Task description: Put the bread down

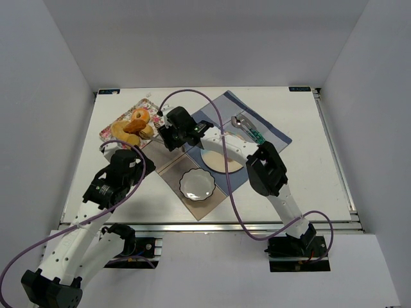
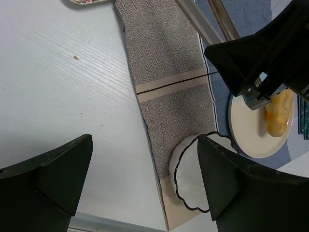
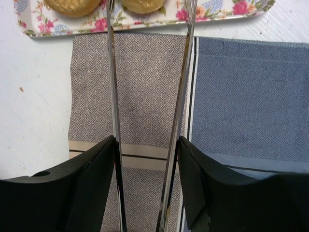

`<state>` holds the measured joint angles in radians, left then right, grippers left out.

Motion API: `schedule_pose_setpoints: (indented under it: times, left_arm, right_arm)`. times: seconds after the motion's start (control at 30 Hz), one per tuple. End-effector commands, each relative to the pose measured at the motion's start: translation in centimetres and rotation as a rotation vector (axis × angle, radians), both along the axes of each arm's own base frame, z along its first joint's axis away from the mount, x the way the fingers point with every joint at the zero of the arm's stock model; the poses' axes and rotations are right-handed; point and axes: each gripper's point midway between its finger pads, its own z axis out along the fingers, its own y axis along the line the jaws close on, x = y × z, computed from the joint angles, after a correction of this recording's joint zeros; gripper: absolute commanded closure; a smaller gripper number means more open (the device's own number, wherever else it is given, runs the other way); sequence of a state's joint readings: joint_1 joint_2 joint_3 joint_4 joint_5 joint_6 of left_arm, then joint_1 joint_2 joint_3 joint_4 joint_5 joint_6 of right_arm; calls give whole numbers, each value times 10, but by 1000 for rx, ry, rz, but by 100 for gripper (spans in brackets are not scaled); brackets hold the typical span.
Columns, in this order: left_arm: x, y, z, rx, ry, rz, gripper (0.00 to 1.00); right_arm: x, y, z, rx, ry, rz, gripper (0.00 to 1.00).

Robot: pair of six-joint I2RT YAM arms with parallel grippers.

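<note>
A yellow bread piece (image 2: 279, 112) lies on the cream plate (image 2: 244, 133), next to my right arm; in the top view that arm hides it. The floral tray (image 1: 110, 130) holds an orange-glazed doughnut (image 1: 137, 122) and other baked pieces. Two golden-brown pieces (image 3: 72, 6) (image 3: 142, 5) show at the tray's near edge (image 3: 145, 21). My right gripper (image 3: 147, 164) is shut on metal tongs (image 3: 112, 72), whose spread arms reach over the grey cloth to the tray. My left gripper (image 2: 145, 179) is open and empty above the table beside the white bowl (image 2: 186, 164).
A grey-brown cloth (image 1: 172, 165) and a blue cloth (image 1: 270, 131) lie under the plate (image 1: 221, 163) and the scalloped bowl (image 1: 197, 184). A green-handled utensil (image 1: 247, 126) lies on the blue cloth. White walls enclose the table on three sides.
</note>
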<state>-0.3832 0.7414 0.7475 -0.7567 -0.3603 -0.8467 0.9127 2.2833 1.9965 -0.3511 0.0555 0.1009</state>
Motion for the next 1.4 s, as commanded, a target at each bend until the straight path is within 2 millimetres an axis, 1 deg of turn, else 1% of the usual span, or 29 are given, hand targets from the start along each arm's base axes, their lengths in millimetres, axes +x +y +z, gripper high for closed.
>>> schedule_pose_setpoints:
  times: [0.0, 0.2, 0.3, 0.33, 0.37, 0.4, 0.43, 0.47, 0.5, 0.53, 0.57, 0.6, 0.63, 0.67, 0.73, 0.8, 0.83, 0.9, 0.93, 0.97, 1.0, 1.03, 1.07, 1.1, 1.13, 1.17, 1.2, 1.27, 1.37]
  left_arm:
    - [1, 2, 4, 7, -17, 8, 2]
    - [2, 2, 4, 8, -18, 9, 2]
    - [2, 3, 4, 11, -17, 11, 2]
    - [2, 3, 5, 11, -20, 11, 2]
    - [1, 3, 4, 12, -16, 13, 2]
    - [1, 3, 4, 12, -16, 15, 2]
    - [1, 3, 4, 12, -18, 14, 2]
    - [1, 4, 4, 13, -19, 15, 2]
    - [1, 3, 5, 11, -20, 14, 2]
    - [2, 3, 5, 11, -22, 14, 2]
    - [2, 3, 5, 9, -23, 13, 2]
    - [2, 2, 6, 8, -24, 11, 2]
    - [2, 2, 6, 7, -20, 9, 2]
    - [2, 2, 5, 9, -16, 9, 2]
    - [3, 1, 7, 7, -17, 8, 2]
    - [3, 1, 7, 6, -14, 8, 2]
    - [3, 1, 7, 4, -19, 10, 2]
    - [4, 0, 6, 3, -20, 9, 2]
    - [5, 0, 4, 1, -21, 7, 2]
    - [6, -3, 5, -5, -25, -1, 2]
    - [8, -4, 2, -3, -17, -6, 2]
    - [10, -5, 3, -2, -21, -10, 2]
    - [11, -6, 2, -3, -14, -13, 2]
    - [12, -7, 1, 0, -8, -16, 2]
    - [14, -8, -1, 4, 1, -16, 2]
    - [15, -9, -2, 6, 7, -18, 2]
    - [17, -10, -3, 6, 9, -21, 2]
    - [20, -12, -5, 5, 14, -29, 2]
    - [22, -18, -9, -5, 20, -48, 2]
  right_arm:
    - [10, 12, 15, 36, -44, 2, 42]
    - [6, 32, 14, 97, -30, 55, 46]
    - [4, 41, 21, 132, -41, 75, 52]
    - [3, 43, 22, 136, -46, 76, 57]
    - [4, 42, 29, 142, -55, 63, 60]
    - [2, 40, 28, 139, -52, 62, 61]
    - [2, 39, 33, 149, -61, 61, 64]
    - [5, 33, 50, 161, -97, 31, 65]
    - [0, 25, 40, 141, -89, 24, 65]
    - [2, 21, 69, 191, -137, 6, 67]
    - [1, 16, 76, 206, -152, -7, 69]
    - [-5, 5, 63, 190, -134, -27, 70]
    - [-7, -5, 89, 228, -169, -53, 71]
    - [-7, -9, 98, 253, -191, -68, 71]
    - [-18, -35, 106, 256, -221, -106, 71]
    - [-23, -55, 108, 242, -247, -136, 71]
    - [-29, -80, 106, 214, -260, -185, 71]
    - [-37, -106, 96, 181, -250, -242, 71]
    - [-43, -125, 108, 193, -266, -284, 71]
    - [-53, -143, 81, 138, -237, -301, 71]
    - [-59, -156, 75, 126, -231, -322, 71]
    - [-64, -172, 85, 153, -237, -370, 71]
    - [-73, -187, 63, 114, -215, -386, 70]
    - [-82, -202, 52, 75, -190, -404, 70]
    - [-86, -215, 58, 95, -194, -448, 70]
    - [-94, -229, 41, 59, -171, -467, 70]
    - [-99, -237, 44, 70, -171, -483, 70]
    - [-109, -254, 25, 31, -142, -517, 69]
    - [-116, -265, 18, 18, -127, -537, 67]
